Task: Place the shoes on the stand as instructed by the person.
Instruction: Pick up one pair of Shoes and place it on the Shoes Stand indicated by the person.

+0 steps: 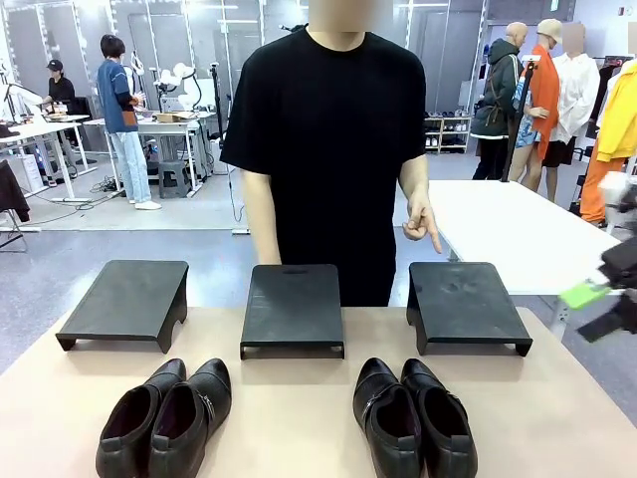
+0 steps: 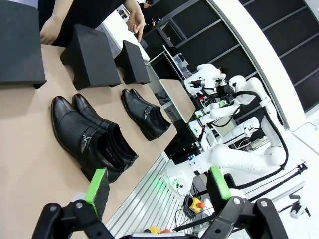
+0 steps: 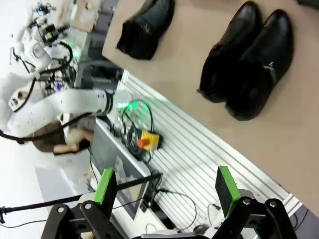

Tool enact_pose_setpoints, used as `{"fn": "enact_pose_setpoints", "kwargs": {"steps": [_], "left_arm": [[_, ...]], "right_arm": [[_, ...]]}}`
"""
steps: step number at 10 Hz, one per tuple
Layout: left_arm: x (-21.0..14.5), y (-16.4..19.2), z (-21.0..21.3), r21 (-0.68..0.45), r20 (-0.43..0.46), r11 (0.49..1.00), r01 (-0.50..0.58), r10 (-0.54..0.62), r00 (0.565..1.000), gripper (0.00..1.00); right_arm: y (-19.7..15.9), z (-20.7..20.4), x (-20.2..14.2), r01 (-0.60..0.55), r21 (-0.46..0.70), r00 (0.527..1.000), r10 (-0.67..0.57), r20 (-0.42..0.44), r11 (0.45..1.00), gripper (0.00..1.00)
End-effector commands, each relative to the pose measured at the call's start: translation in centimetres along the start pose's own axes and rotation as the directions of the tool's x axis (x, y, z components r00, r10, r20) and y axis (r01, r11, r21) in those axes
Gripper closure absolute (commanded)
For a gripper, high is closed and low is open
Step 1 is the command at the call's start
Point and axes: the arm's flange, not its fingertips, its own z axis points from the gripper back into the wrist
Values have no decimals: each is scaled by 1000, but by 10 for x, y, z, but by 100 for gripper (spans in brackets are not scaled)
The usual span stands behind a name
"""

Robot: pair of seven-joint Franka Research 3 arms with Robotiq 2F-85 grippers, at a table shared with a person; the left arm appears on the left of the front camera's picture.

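Note:
Two pairs of glossy black shoes stand at the near edge of the tan table (image 1: 289, 398): the left pair (image 1: 164, 418) (image 2: 94, 139) (image 3: 147, 27) and the right pair (image 1: 413, 418) (image 2: 144, 113) (image 3: 249, 64). Behind them are three black stands, left (image 1: 124, 299), middle (image 1: 292, 304) and right (image 1: 463, 299). The person (image 1: 333, 149) stands across the table, one hand (image 1: 423, 224) (image 2: 135, 22) pointing a finger down at the right stand. My left gripper (image 2: 157, 186) hangs open beyond the table's near edge. My right gripper (image 1: 589, 309) (image 3: 167, 191) is open too, off the table's right side.
A white table (image 1: 508, 229) stands behind on the right. Below the near table edge run an aluminium frame, cables and a red emergency button (image 3: 144, 143). Other people and workbenches are far back in the room.

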Motion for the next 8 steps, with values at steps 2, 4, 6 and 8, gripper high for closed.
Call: {"fn": "enact_pose_setpoints", "kwargs": {"steps": [2, 4, 6, 8], "left_arm": [[-2, 1, 2, -15, -3, 1000, 18, -18, 1000, 0], [-2, 1, 2, -15, -3, 1000, 18, -18, 1000, 0], [-2, 1, 2, -15, -3, 1000, 18, -18, 1000, 0], [-2, 1, 2, -15, -3, 1000, 18, -18, 1000, 0]], "right_arm": [[17, -57, 35, 81, -111, 984, -97, -152, 990, 0], [25, -106, 55, 134, -202, 982, -157, -106, 970, 0], [23, -146, 68, 167, -308, 979, -196, -64, 937, 0], [17, -175, 79, 206, -379, 972, -232, -26, 902, 0]]}}
